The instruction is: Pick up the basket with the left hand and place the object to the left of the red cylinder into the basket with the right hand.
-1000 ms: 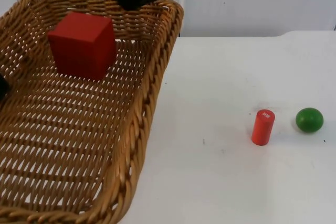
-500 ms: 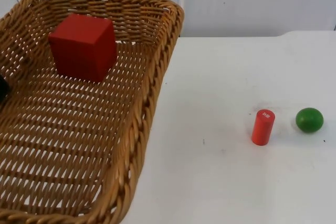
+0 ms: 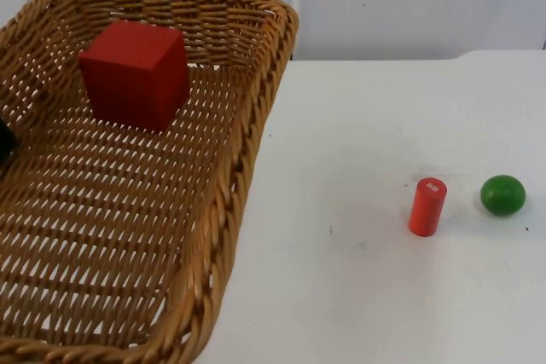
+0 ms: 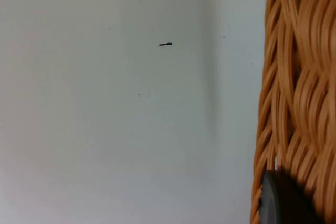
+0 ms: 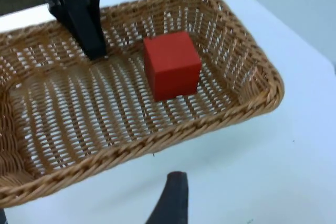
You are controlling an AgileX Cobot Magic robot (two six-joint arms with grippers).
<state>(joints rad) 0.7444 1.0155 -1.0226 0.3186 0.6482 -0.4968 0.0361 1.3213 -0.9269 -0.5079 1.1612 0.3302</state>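
Left gripper (image 5: 86, 30) was clamped on the wicker basket (image 3: 128, 210), at the rim of its long side as seen from the right wrist view, with the black arm coming down from above onto the weave. From the left wrist view, the basket's woven wall (image 4: 296, 93) ran right alongside that gripper's black fingertip (image 4: 283, 200), and the white bench (image 4: 131, 103) was seen well below it, so the basket looked lifted off the surface. In the top view a bit of black was spotted at the basket's left side (image 3: 5, 138).

Right gripper (image 5: 170, 203) was hanging over the bench just outside the basket's near rim, nothing held. Only one black fingertip could be made out, so how far it was open couldn't be told.

Inside the basket, a red cube (image 3: 135, 72) was sitting flat on the woven floor, toward the far end and close to the back wall. It was also seen from the right wrist view (image 5: 171, 65), near the middle of the basket's width.

Out on the bench, well apart from the basket, a red cylinder (image 3: 426, 206) was standing upright, with a green ball (image 3: 502, 194) just beside it on its right, not touching.
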